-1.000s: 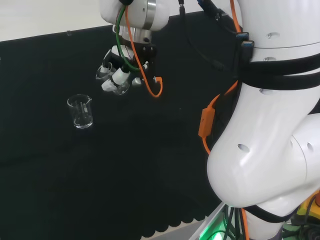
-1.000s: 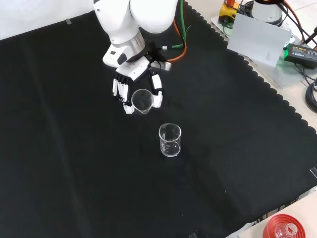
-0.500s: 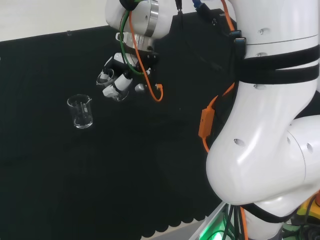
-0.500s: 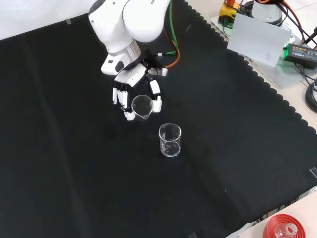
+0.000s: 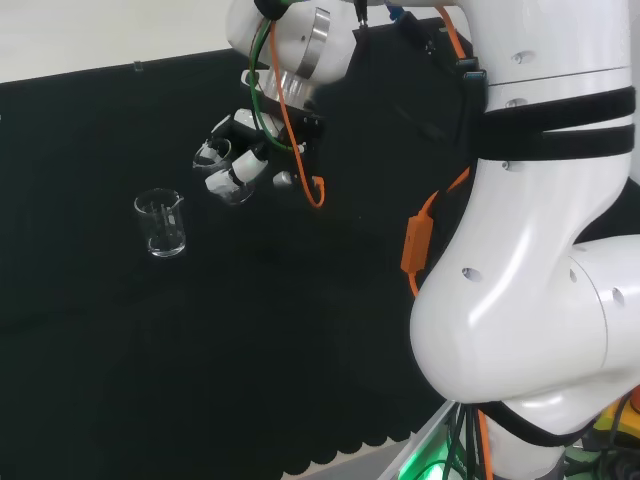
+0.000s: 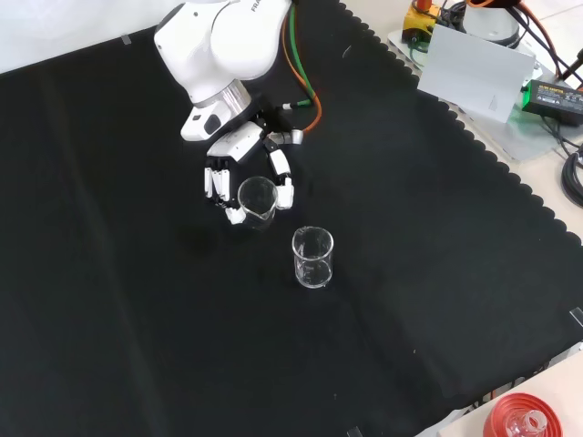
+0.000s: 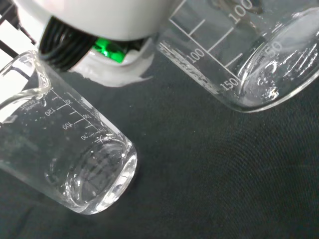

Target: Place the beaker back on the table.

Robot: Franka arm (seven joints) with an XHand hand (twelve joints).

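The hand [image 6: 239, 173] is holding the beaker [image 6: 257, 199] with its fingers [image 6: 285, 185] curled round the glass wall, and the glass is sitting inside that curl, close under the palm. In the front view the beaker's mouth is facing up toward the camera, so its long axis is looking close to upright with perhaps a slight lean. The base is pointing down at the black worktop [image 6: 137, 309], and in the head view the hand [image 5: 232, 170] and its load are appearing to hang clear of the cloth, though how much gap is left cannot be told. The coming move is therefore a lowering along that axis until the base is meeting the cloth. Just beyond the fingertips, toward the front view's lower right, a second beaker [image 6: 312, 258] is standing upright, near but apart from the held one; it is the one thing crowding the landing spot
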